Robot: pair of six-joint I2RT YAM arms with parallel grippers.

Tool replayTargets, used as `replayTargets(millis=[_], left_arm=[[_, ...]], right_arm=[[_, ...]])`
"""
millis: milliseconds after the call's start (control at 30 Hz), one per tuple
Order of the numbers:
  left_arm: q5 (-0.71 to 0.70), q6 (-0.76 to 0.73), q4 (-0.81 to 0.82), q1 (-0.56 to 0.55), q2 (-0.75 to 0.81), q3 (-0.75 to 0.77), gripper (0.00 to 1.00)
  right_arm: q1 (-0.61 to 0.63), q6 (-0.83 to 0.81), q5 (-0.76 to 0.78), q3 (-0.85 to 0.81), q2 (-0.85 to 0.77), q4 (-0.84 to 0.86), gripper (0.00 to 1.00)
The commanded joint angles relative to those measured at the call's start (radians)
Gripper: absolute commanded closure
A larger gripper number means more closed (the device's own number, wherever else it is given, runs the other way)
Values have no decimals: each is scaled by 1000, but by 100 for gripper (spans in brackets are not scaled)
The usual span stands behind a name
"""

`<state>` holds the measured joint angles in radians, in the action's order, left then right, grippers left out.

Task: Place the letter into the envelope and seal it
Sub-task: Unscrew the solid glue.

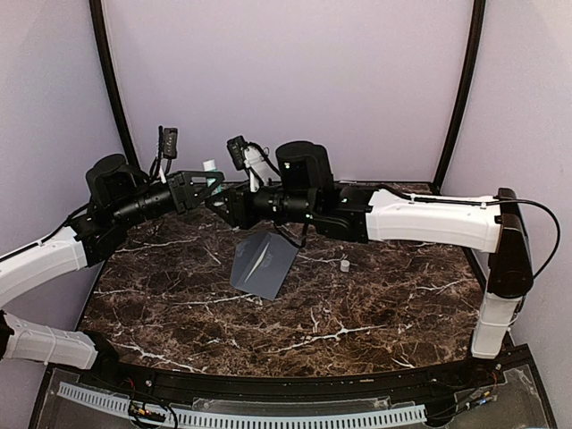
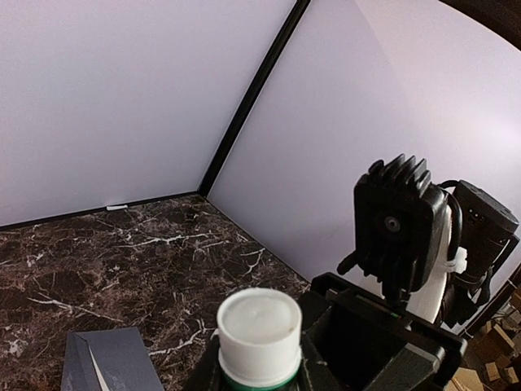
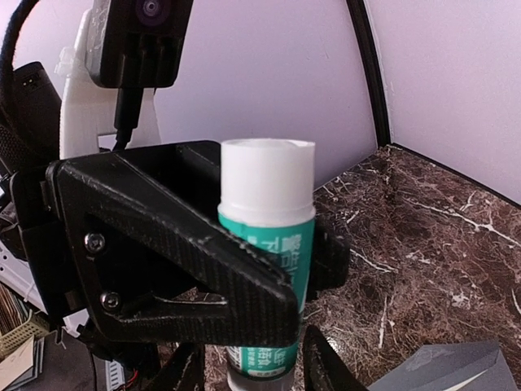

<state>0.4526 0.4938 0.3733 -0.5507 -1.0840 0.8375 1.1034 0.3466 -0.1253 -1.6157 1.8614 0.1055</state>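
Print on the glue stick's label, none of it legible

The white plastic glue stick (image 3: 267, 191) carries print on its teal-green paper label (image 3: 286, 257). In the right wrist view, large white characters in what looks like a non-Latin script run across the label just under the white cap (image 3: 267, 167). The left pincer (image 3: 269, 269), clamped round the tube, covers their left part, so no word can be read. Lower on the label smaller white lines show, too fine to make out. The left wrist view gives only a thin green rim of the label below the cap, and in the top view the stick is too small for any lettering.
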Motion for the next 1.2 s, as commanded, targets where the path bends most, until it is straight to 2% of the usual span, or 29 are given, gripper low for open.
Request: replayTargets(millis=[0,167,300,633,733,833,933,1067,1167], left_arm=[[29,7,48,1,3,26,100],[55,21,71,1,3,23,100],[104,32,112,1,0,9,100],[425,87,236,2,-9,10,100],[465,84,231,2,-6,11,100],[473,82,227,1,-5,10,100],[465,88,242,1,-7,8,100],[409,82,251,1,6,4,100],[333,72,263,1,39,-14,100]], right_arm=[[5,1,32,-30,16,20,65],[2,1,26,-18,6,25,75],[-15,5,-60,53,-32,93,81],[-96,124,-424,243,-149,403,82],[-106,175,-538,270,-158,512,82],[-106,194,-571,263,-153,534,82],[-108,182,-545,252,-151,502,74],[-108,160,-489,267,-171,471,44],[-113,126,-424,321,-211,438,28]])
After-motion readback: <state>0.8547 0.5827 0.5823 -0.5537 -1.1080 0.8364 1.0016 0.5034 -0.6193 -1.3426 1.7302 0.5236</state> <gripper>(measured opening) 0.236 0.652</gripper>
